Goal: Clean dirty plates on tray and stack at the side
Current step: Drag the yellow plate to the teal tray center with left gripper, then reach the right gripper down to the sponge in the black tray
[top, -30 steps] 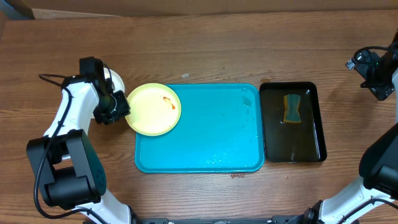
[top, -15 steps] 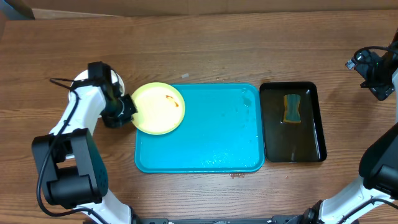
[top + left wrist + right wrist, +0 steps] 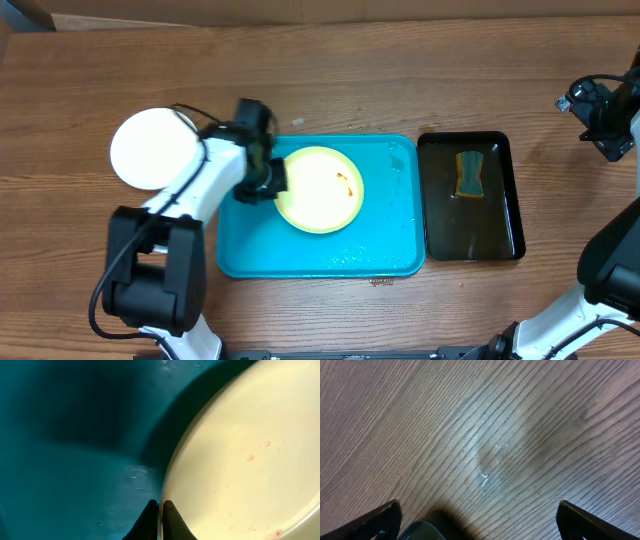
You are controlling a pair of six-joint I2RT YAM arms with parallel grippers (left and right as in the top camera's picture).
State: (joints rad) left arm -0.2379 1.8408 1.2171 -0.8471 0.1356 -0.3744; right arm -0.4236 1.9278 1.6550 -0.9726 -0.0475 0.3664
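A pale yellow-green plate [image 3: 319,189] with small orange-red smears hangs over the middle of the turquoise tray [image 3: 380,240]. My left gripper [image 3: 274,180] is shut on its left rim. In the left wrist view the two dark fingertips [image 3: 167,521] pinch the plate's edge [image 3: 240,455] above the tray floor [image 3: 75,455]. A white plate [image 3: 152,150] lies on the table left of the tray. My right gripper [image 3: 479,522] stands open over bare wood at the far right, holding nothing.
A narrow black tray [image 3: 470,232] with a yellow-green sponge [image 3: 469,174] sits right of the turquoise tray. The right arm [image 3: 600,115] is near the table's right edge. Wet streaks show on the turquoise tray floor.
My left gripper closed on the yellow-green plate's rim and carried it right, from the tray's left edge to over the tray. The white plate beneath came into view.
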